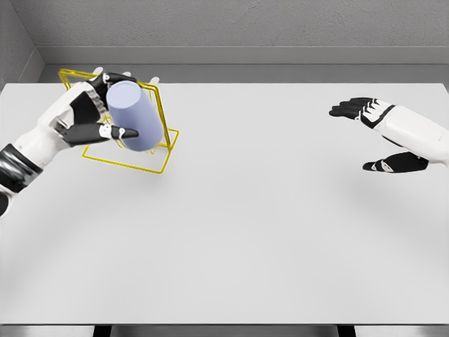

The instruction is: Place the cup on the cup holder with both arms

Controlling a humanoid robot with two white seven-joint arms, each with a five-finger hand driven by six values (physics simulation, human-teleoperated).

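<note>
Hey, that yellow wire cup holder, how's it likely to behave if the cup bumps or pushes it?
The cup holder is thin open wire, so it's probably light and may slide on the smooth table. Its tall frame could tip if nudged up high. The left hand holds the cup tilted against it, so contact looks likely.

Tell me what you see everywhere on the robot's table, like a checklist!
Surface: white table, flat and bare where it shows.
Job's things: a pale blue cup, tilted, held at the yellow wire cup holder near the table's far left; whether it is seated cannot be told.
Clutter: nothing seen.
Hands: left hand with fingers wrapped around the cup; right hand at the right above the table, fingers spread, holding nothing.
Cables: nothing seen.
Surroundings: grey wall behind the table, dark floor below its near edge.
</note>
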